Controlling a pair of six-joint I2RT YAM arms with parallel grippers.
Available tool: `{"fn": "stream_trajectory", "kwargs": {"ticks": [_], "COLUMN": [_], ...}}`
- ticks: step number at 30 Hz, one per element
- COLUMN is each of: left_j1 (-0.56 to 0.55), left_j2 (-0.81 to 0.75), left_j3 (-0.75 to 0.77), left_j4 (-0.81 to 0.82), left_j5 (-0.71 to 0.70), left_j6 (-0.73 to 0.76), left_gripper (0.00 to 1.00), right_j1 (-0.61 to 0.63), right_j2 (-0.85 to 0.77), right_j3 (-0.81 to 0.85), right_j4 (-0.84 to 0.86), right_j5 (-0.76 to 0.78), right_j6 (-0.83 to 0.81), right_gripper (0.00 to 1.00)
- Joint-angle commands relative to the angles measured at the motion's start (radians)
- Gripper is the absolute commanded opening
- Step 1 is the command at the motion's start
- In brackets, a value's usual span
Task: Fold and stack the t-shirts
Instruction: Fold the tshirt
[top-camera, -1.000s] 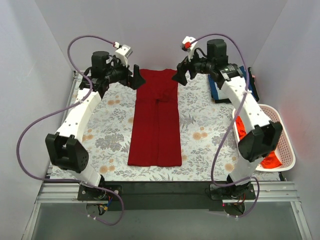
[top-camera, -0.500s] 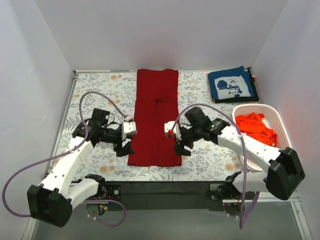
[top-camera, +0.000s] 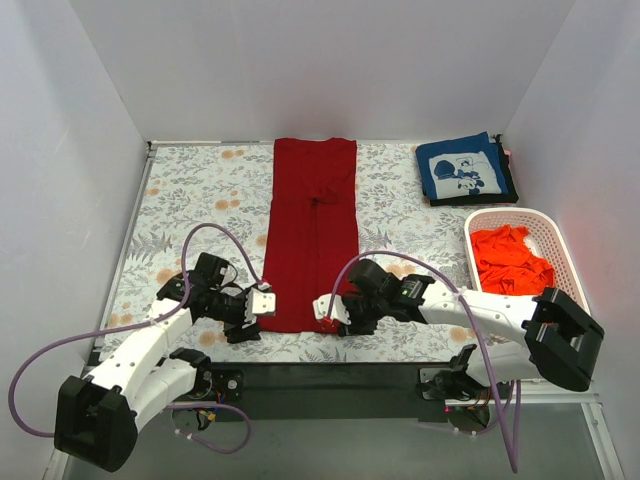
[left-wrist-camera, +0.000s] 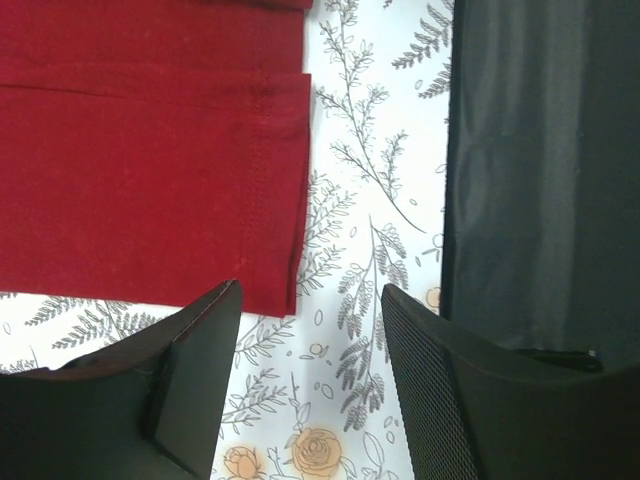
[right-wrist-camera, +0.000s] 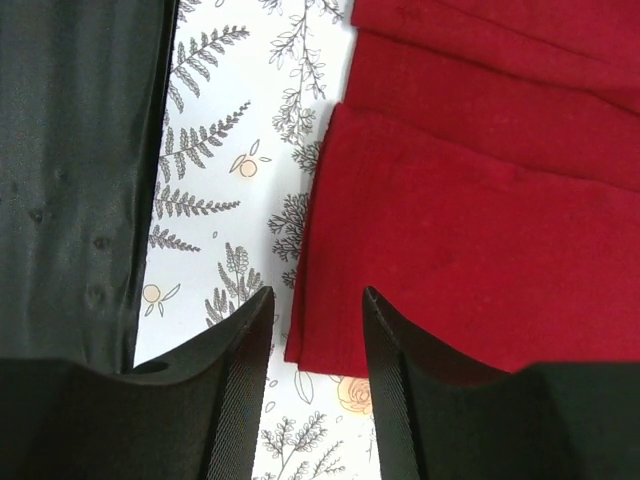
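Note:
The dark red t-shirt (top-camera: 312, 230) lies flat as a long folded strip down the middle of the floral table cloth. My left gripper (top-camera: 254, 322) is low at its near left corner, jaws open. In the left wrist view that corner (left-wrist-camera: 285, 295) lies just ahead of my left gripper (left-wrist-camera: 310, 290), by the left finger. My right gripper (top-camera: 333, 320) is at the near right corner, also open. The right wrist view shows that corner (right-wrist-camera: 310, 345) lying between the fingers of my right gripper (right-wrist-camera: 318, 292). A folded navy t-shirt (top-camera: 463, 170) lies at the back right. The orange-red t-shirt (top-camera: 510, 258) is bunched in the basket.
A white perforated basket (top-camera: 563, 250) stands at the right edge of the table. The floral table cloth (top-camera: 200, 190) covers the table. A black strip (top-camera: 320, 375) runs along the near edge, just on the near side of both grippers. White walls close in the back and sides.
Both arms have swung from the far end of the red t-shirt to its near corners and dropped low. Both sets of jaws have narrowed from wide open.

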Motion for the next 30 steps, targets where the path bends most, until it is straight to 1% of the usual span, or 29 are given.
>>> {"fn": "stream_trajectory", "kwargs": {"ticks": [1, 8, 14, 22, 25, 30], "left_j1": [-0.026, -0.127, -0.186, -0.195, -0.197, -0.195], "left_j2": [-0.014, -0.013, 0.049, 0.096, 0.109, 0.124], "left_j3": [-0.018, -0.075, -0.098, -0.127, -0.130, -0.133], "left_j4": [0.080, 0.200, 0.286, 0.319, 0.319, 0.319], "left_j5": [-0.028, -0.106, -0.172, -0.210, -0.216, -0.226], "left_j6": [-0.016, -0.080, -0.124, -0.098, -0.098, -0.099], "left_gripper": [0.57, 0.55, 0.54, 0.52, 0.50, 0.47], "right_j1": [0.024, 0.032, 0.032, 0.032, 0.033, 0.035], "right_j2": [0.011, 0.077, 0.096, 0.097, 0.097, 0.083], "right_j3": [-0.018, -0.022, -0.053, -0.074, -0.071, -0.067], "right_j4": [0.081, 0.122, 0.119, 0.113, 0.099, 0.071], "right_j5": [0.023, 0.092, 0.106, 0.086, 0.056, 0.017], "right_j6": [-0.006, 0.000, 0.003, 0.005, 0.008, 0.011], "right_gripper": [0.46, 0.45, 0.45, 0.48, 0.49, 0.54]}}
